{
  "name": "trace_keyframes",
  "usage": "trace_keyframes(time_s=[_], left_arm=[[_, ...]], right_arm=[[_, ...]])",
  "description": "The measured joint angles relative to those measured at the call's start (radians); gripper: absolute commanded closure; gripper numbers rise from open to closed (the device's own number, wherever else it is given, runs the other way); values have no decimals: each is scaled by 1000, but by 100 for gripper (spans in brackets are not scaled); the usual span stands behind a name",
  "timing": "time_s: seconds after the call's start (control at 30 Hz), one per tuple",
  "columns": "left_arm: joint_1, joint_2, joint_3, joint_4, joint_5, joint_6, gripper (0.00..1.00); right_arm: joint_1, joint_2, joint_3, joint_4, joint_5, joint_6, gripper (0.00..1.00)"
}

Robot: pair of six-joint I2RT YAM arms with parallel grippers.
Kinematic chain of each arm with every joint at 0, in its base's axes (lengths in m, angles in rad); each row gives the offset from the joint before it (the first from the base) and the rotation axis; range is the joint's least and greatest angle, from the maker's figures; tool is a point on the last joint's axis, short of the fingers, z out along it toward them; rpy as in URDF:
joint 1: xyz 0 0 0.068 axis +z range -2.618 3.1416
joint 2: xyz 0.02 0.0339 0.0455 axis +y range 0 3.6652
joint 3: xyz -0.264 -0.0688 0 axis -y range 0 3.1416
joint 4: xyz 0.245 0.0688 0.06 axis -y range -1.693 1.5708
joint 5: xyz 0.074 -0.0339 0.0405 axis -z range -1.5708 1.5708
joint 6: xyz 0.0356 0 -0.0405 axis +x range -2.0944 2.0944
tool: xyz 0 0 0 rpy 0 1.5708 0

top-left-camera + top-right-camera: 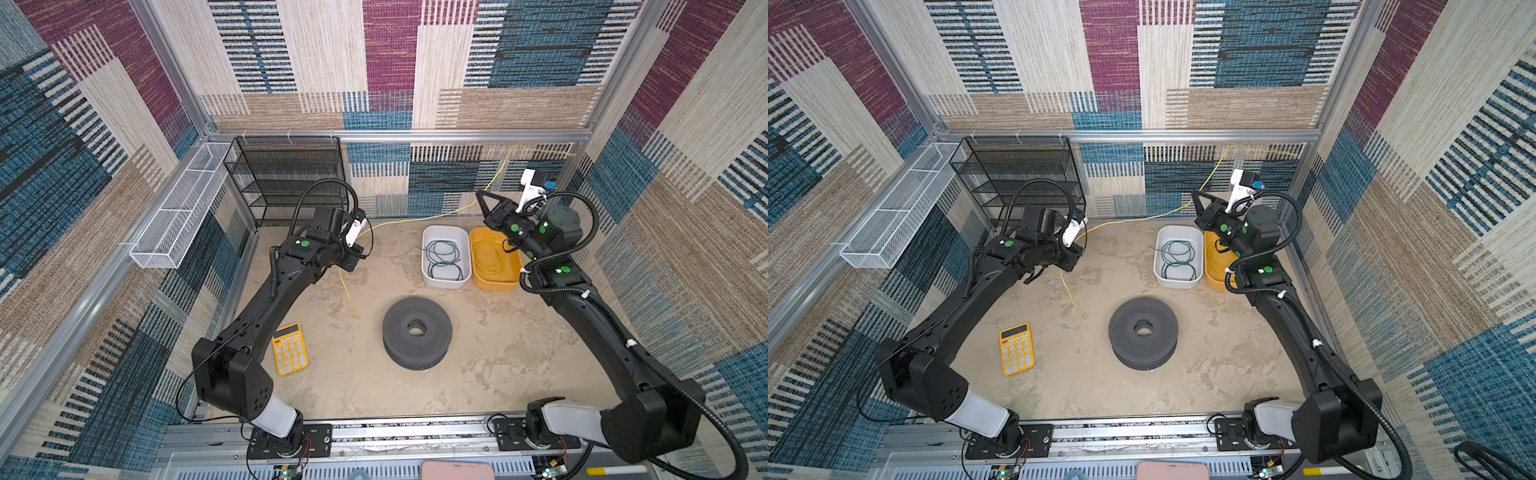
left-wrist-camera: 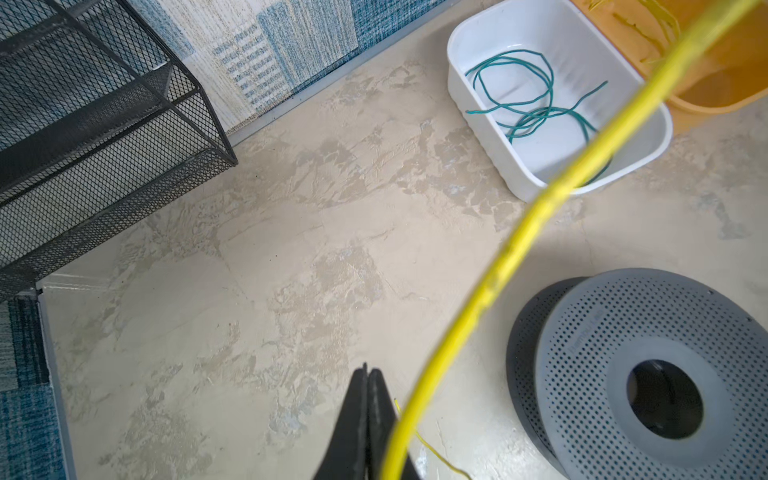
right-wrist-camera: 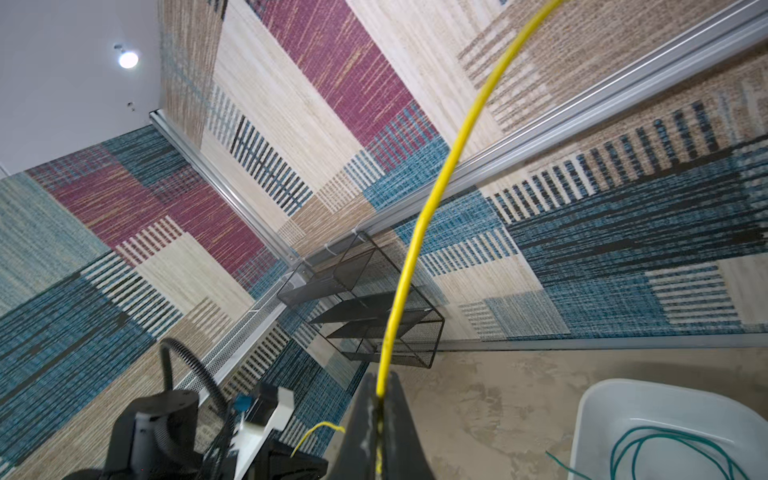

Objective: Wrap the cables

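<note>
A yellow cable point(image 1: 432, 217) hangs stretched in the air between my two grippers. My right gripper point(image 1: 478, 193), raised near the back wall, is shut on it point(image 3: 380, 382); beyond its jaws the cable climbs toward the back rail. My left gripper point(image 2: 368, 374) points down at the table with its jaws shut. The yellow cable point(image 2: 519, 237) runs along one finger, where the exact grip spot is hidden, and its loose tail point(image 1: 347, 295) drops to the table. A green cable point(image 1: 444, 257) lies looped in a white bin point(image 1: 444, 283). More yellow loops point(image 1: 488, 257) sit in a yellow bin point(image 1: 498, 283).
A grey perforated spool point(image 1: 417, 332) lies flat mid-table. A yellow calculator point(image 1: 290, 348) sits front left by the left arm. A black mesh shelf point(image 1: 286, 178) stands at the back left, with a white mesh basket point(image 1: 178, 216) on the left rail.
</note>
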State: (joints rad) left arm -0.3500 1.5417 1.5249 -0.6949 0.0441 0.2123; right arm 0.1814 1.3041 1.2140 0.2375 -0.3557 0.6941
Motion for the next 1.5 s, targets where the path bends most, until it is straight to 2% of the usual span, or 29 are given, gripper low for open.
trace_keyframes(time_s=[0.27, 0.6, 0.67, 0.73, 0.83, 0.9, 1.13, 1.3, 1.37, 1.5], left_arm=[[-3, -188, -142, 10, 83, -31, 100], [-5, -338, -245, -1, 267, -69, 100], [-8, -338, -244, -13, 301, -84, 100], [-13, -332, -238, -21, 335, -111, 100], [-19, -315, -222, -27, 384, -165, 100], [-37, -295, -208, -9, 421, -201, 100], [-74, -237, -201, 166, 518, -319, 100], [-87, -185, -196, 266, 537, -393, 100], [-98, -172, -191, 299, 535, -406, 100], [-138, -156, -171, 347, 509, -422, 100]], right_arm=[[-74, 143, 68, 27, -18, 104, 100], [-116, 170, 59, 74, -19, 172, 100], [-118, 179, 53, 86, -23, 177, 89], [-122, 189, 44, 89, -31, 190, 84], [-138, 191, 6, 121, -10, 199, 62], [-139, 190, -22, 126, -19, 198, 52], [-137, 126, -88, 114, -67, 173, 39], [-117, -4, -156, 81, -106, 142, 24], [-69, -65, -175, 63, -105, 137, 18], [101, -150, -254, 97, -106, 164, 12]])
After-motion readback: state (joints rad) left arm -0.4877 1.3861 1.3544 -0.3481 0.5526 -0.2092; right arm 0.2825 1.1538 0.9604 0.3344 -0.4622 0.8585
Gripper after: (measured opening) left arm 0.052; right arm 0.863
